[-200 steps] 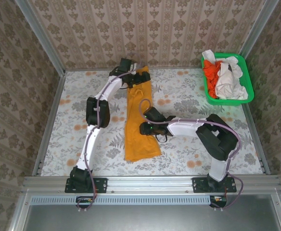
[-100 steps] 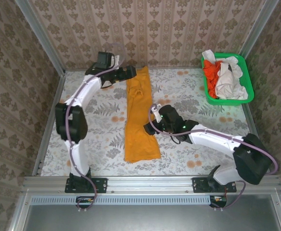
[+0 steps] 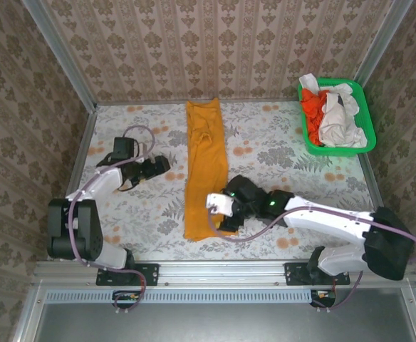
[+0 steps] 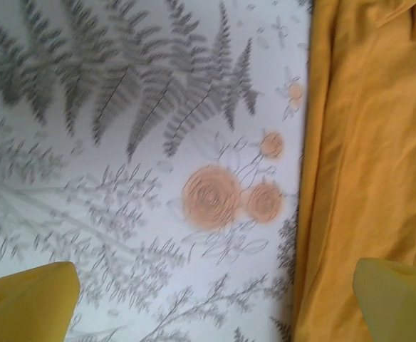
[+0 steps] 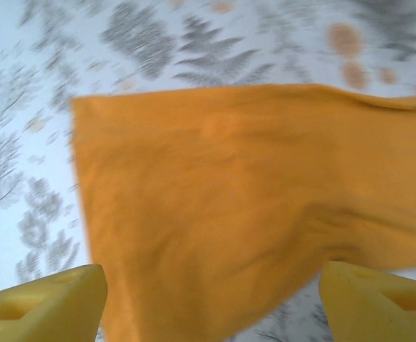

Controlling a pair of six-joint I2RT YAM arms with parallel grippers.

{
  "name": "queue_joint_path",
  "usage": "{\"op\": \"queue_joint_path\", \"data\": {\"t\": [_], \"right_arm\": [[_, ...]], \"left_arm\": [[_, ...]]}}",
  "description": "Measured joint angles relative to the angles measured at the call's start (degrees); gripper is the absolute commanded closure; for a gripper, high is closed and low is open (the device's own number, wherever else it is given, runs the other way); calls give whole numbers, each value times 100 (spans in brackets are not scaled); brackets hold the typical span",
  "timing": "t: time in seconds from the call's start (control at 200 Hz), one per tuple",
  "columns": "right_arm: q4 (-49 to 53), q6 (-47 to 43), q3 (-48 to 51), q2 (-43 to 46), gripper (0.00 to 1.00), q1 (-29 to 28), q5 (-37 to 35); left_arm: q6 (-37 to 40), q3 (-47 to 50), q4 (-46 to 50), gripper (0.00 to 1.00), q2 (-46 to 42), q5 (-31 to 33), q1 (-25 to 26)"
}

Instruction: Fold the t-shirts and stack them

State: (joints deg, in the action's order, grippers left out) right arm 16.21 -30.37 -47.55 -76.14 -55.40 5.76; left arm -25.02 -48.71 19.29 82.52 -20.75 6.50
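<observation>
- Left tool (image 3: 159,168): it sits to the left of the mustard-orange t-shirt (image 3: 204,164), level with the shirt's middle and a little apart from its left edge. Its yellow fingers (image 4: 23,299) stand wide apart with nothing between them. In the left wrist view (image 4: 211,306) they frame bare floral surface (image 4: 158,178), with the shirt's left edge (image 4: 365,142) running down the right side.
- Mustard-orange t-shirt: it lies flat on the surface (image 3: 286,149) as a long, narrow strip. One end is close to the back wall and the other, slightly wider end is towards the arms' bases. A few soft creases show near the far end.
- Right tool (image 3: 226,217): it is over the shirt's near right corner. In the right wrist view (image 5: 208,303) its yellow fingers (image 5: 40,303) are spread wide on either side of the cloth (image 5: 251,199), which lies smooth below them and is not pinched.
- Green basket (image 3: 336,150): it stands well to the right of the shirt's far end. A red-orange t-shirt (image 3: 313,107) and white t-shirts (image 3: 333,121) are heaped inside it, crumpled and unfolded.
</observation>
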Motion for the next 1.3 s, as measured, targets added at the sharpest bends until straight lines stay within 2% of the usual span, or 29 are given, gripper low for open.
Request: {"op": "queue_joint_path", "data": {"t": [0.17,0.33,0.53,0.57,0.68,0.82,1.04,1.195,1.3], "right_arm": [[181,-420,-358,-973,28,-564,-140],[179,-573,-540,-1683,32,-599,-236],[85,-710,-675,-2247,42,-599,-393],[81,-723,-691,-2299,48,-599,-376],[70,-767,-713,-2326,76,-621,-385],[31,-739,-717,-2326,100,-610,-560],[345,-710,-715,-1965,100,-586,-686],[778,-675,-715,-1370,100,-525,-669],[1204,-671,-717,-1010,100,-420,-544]], "left_arm": [[-26,339,-11,0,-472,-7,-181],[-26,376,-7,0,-560,-11,-295],[-24,424,-7,0,-632,-44,-391],[-24,442,-9,0,-640,-46,-400],[-24,496,-2,0,-667,-42,-404],[-20,518,31,0,-774,-42,-402],[212,463,192,0,-1150,155,-153],[946,103,284,0,-1451,284,398],[1696,-166,498,0,-1683,188,494]]}}
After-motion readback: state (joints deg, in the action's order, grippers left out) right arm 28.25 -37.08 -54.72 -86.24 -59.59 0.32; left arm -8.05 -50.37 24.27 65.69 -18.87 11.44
